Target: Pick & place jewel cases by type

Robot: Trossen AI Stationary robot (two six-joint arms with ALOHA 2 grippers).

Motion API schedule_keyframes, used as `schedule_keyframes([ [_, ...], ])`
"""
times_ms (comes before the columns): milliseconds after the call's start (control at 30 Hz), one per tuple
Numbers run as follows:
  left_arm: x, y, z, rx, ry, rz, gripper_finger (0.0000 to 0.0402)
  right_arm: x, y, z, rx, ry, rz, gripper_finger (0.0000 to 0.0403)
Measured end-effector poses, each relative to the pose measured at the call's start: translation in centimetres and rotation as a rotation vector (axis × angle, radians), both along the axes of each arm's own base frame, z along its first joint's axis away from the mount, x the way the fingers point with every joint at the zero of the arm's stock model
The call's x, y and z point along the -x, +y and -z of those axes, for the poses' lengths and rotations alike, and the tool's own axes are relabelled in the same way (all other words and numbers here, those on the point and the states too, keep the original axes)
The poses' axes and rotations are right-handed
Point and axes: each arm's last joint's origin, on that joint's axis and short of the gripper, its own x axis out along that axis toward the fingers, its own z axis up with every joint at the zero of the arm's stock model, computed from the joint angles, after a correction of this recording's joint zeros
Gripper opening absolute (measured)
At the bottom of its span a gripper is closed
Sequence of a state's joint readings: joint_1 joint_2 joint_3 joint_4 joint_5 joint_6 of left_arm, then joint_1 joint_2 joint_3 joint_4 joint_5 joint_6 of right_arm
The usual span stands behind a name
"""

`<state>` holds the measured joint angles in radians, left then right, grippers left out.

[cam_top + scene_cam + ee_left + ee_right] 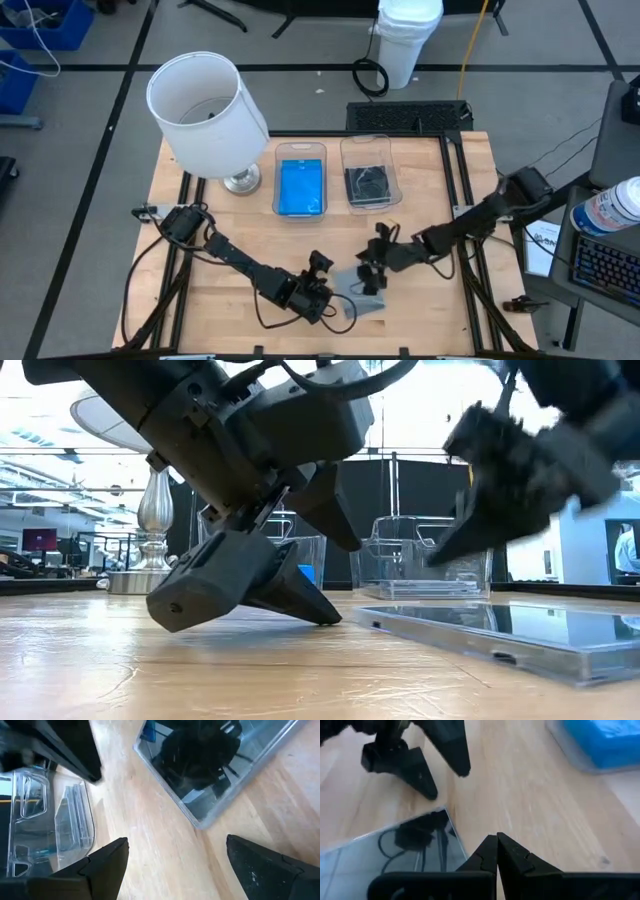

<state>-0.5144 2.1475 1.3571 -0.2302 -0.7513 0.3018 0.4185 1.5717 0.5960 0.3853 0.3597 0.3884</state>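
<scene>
— Wooden table [230, 225] under both arms. Where does the case lie?

— I see one clear jewel case [362, 298] flat on the boards, between my two grippers. My left gripper [322, 268], fingers spread wide, sits just beside one edge; my right gripper [376, 282], fingers pressed together and empty, hangs over the opposite edge.

— What is around?

— Beyond both grippers stand two clear bins: the blue-filled bin [301, 182] holds blue cases, the dark-filled bin [369, 174] dark ones. A white lamp [207, 112] stands beside the blue-filled bin.

— Texture?

— Glossy plastic; its flat face mirrors the arm.
</scene>
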Motion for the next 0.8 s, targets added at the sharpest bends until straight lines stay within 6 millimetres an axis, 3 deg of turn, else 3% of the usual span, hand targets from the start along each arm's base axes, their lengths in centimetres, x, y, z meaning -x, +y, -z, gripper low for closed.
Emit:
schedule_keyframes([
  [333, 0.1, -0.2, 0.0, 0.078, 0.005, -0.004, 0.0335, 1.8, 1.3, 0.2, 0.009, 0.083, 0.055, 0.0],
  [800, -0.8, -4.0, -2.7, 0.363, 0.0, 0.23, 0.0335, 3.1, 2.3, 0.8, 0.025, 0.162, 0.034, 0.0],
])
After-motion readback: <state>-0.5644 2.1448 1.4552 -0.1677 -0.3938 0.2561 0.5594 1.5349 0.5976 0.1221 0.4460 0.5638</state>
